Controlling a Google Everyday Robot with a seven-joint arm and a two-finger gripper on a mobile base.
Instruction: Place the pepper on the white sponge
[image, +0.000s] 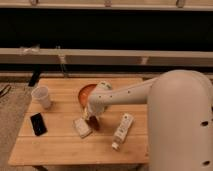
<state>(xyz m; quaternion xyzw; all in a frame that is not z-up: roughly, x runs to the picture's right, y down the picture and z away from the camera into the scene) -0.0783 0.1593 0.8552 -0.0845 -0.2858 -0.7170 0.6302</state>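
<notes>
Reaching down over the wooden table (60, 145), my gripper (92, 119) hovered just beside the white sponge (81, 127) — the pepper (94, 123) at its tip, my grip's state unclear.

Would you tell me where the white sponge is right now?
The white sponge lies near the wooden table's middle, just left of the pincer, with the black phone farther left.
</notes>
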